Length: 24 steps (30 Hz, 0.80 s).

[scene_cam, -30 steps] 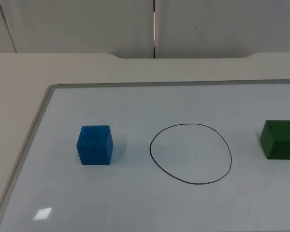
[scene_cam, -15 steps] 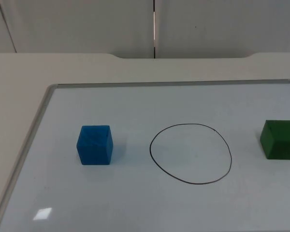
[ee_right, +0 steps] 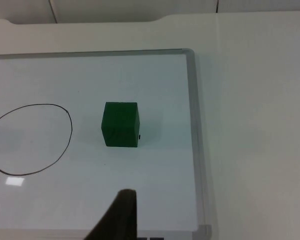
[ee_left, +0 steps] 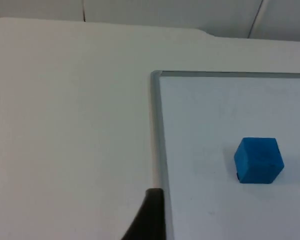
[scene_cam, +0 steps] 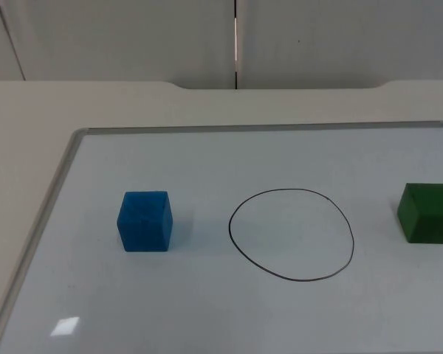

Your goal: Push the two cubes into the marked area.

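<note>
Fingers of both grippers: open or closed, I cannot tell. 2 light, stiff cubes, blue cube (scene_cam: 145, 220) and green cube (scene_cam: 427, 212), should slide if I push their outer faces toward the drawn circle (scene_cam: 291, 234).

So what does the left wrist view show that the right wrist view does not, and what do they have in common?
Only the left wrist view has the blue cube, standing on the whiteboard near its framed edge, with bare table beside it. Only the right wrist view has the green cube, outside the drawn circle and apart from it. Both share the whiteboard, the table, a part of the circle line and one black fingertip of that arm's hand.
</note>
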Motion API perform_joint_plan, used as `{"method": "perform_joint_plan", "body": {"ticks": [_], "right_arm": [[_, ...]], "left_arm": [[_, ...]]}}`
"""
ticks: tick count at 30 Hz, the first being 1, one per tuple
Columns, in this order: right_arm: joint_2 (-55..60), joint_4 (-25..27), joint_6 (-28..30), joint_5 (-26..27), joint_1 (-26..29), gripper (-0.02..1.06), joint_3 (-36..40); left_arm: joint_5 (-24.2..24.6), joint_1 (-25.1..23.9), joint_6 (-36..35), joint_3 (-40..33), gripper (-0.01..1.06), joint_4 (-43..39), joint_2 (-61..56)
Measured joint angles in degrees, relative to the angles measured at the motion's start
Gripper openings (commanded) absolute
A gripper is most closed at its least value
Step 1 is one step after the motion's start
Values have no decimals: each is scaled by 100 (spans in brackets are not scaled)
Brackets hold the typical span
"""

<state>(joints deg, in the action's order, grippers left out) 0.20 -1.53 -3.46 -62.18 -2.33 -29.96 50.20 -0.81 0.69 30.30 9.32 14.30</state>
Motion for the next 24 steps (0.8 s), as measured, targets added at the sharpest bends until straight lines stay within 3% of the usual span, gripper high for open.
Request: {"method": "perform_joint_plan", "body": {"ticks": [1,6,9,19,24], "right_arm": [[0,0,0,0,0,105,0],[0,0,12,0,0,105,0],[0,0,12,0,0,105,0],[0,0,12,0,0,105,0],[0,0,12,0,0,105,0]], "left_arm": [[-80,0,40,0,68,73,127],[-374,0,357,0,33,341,568],[-614,0,829,0,28,637,863],[-975,0,2167,0,28,1845,1991],[-1020,0,3300,0,28,3166,2877]]}}
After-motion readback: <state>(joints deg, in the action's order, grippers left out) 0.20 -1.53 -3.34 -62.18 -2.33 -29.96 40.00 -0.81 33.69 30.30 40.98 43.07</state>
